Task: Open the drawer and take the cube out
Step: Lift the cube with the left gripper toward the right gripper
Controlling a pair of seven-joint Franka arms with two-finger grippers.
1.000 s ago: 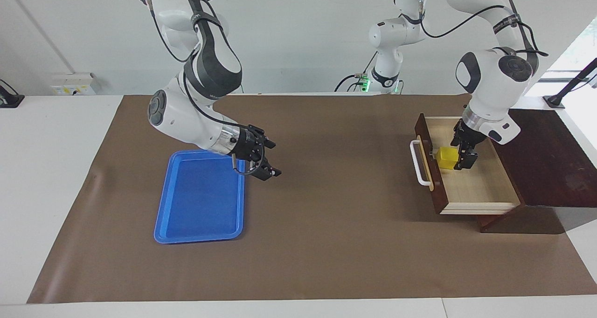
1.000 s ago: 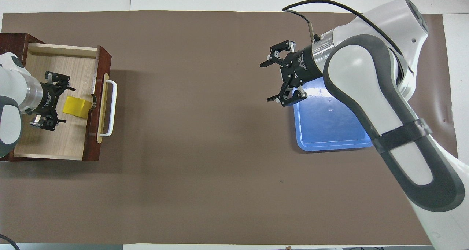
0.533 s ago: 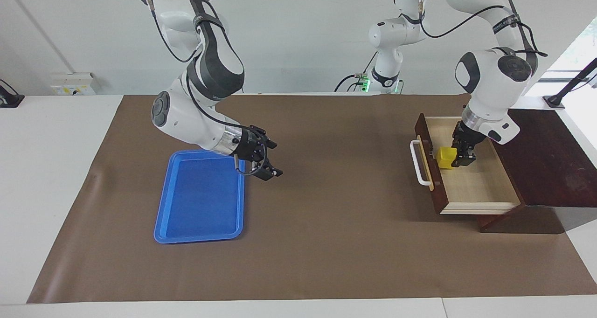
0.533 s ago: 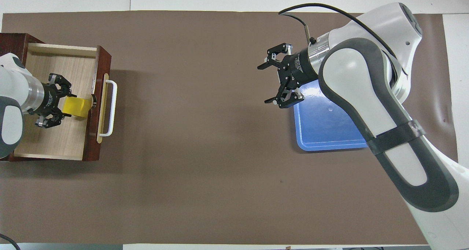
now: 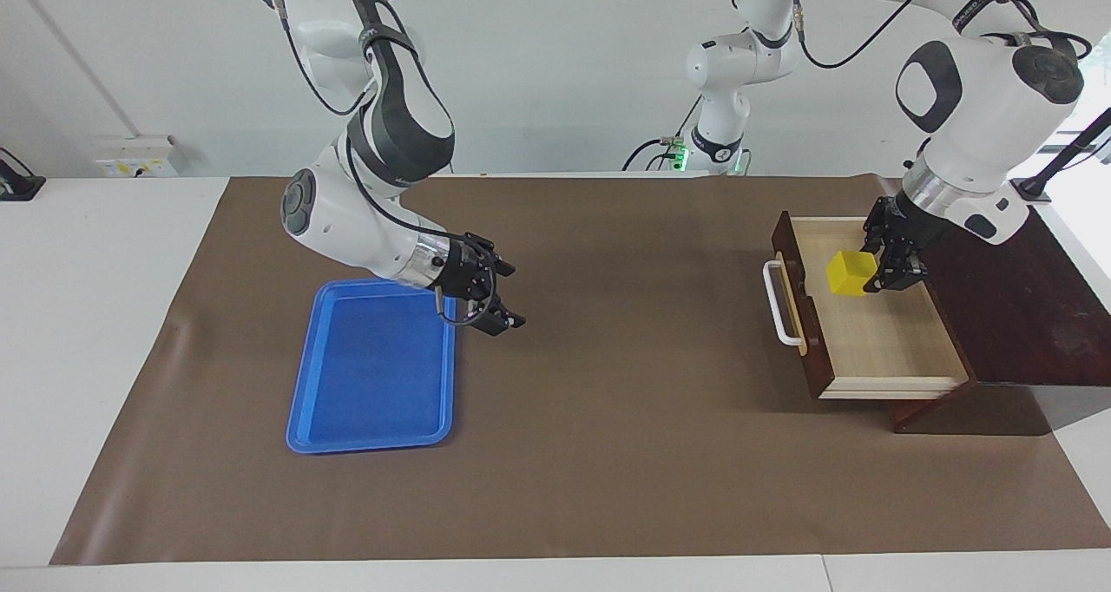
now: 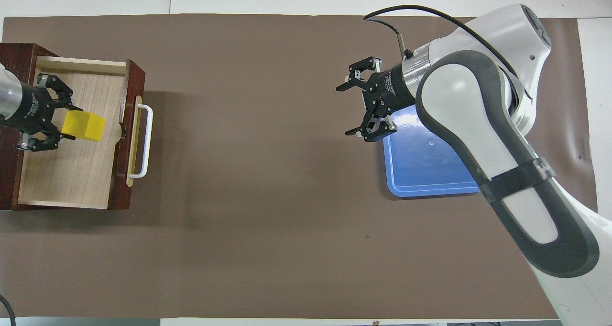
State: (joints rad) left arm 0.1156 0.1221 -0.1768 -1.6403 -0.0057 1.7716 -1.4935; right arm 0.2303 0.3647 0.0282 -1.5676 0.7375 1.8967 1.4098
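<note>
While the drawer (image 5: pixel 877 340) stands pulled out of its dark wooden box (image 5: pixel 1015 305) at the left arm's end of the table, the left gripper (image 5: pixel 878 272) hangs over its pale interior with its fingers clamped on the cube (image 5: pixel 851 272). The yellow cube is lifted clear of the drawer floor, held by the side that faces the box, over the part of the drawer nearer to the robots. In the overhead view the same cube (image 6: pixel 84 125) sits between the fingertips of the left gripper (image 6: pixel 66 122), just beside the drawer's dark front, which carries a white bar handle (image 5: pixel 779 304).

Toward the right arm's end of the table, a blue tray (image 5: pixel 373 366) lies flat on the brown mat (image 5: pixel 608 401). The right gripper (image 5: pixel 503 295) hovers by the tray's corner farther from the robots, on the edge facing the drawer. Its fingers stand wide apart and hold nothing, as the overhead view shows plainly at the right gripper (image 6: pixel 353 103). The right arm waits there, well apart from the drawer.
</note>
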